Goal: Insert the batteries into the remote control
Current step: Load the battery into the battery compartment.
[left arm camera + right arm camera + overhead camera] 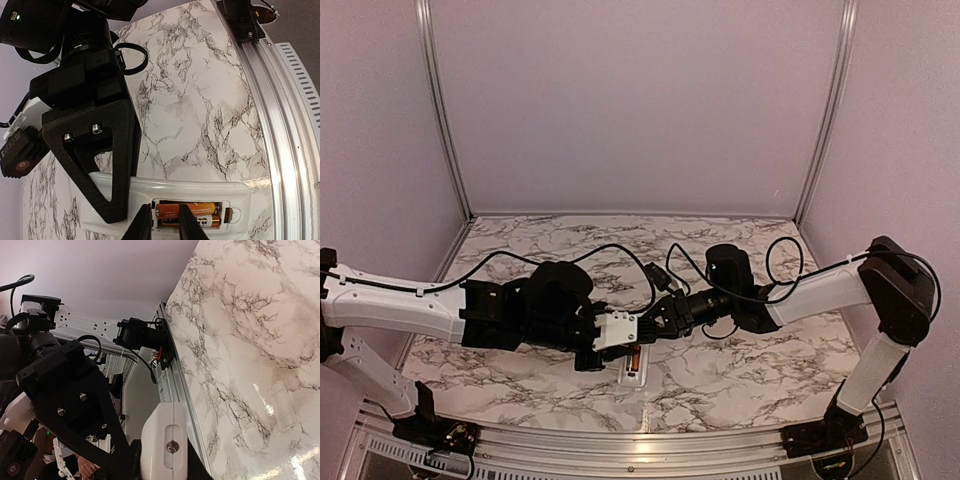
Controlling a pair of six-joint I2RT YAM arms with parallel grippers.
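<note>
1. Marbled table sits inside pale lilac walls; our left arm and right arm meet near its front edge.
2. Our right claw is clamped on the white remote, which lies back-up between its fingers.
3. Our left claw hangs with jaws slightly parted, gripping nothing we can see, right over the remote's battery recess.
4. Two orange batteries lie side by side in that recess, just beneath the left claw's tips.
</note>
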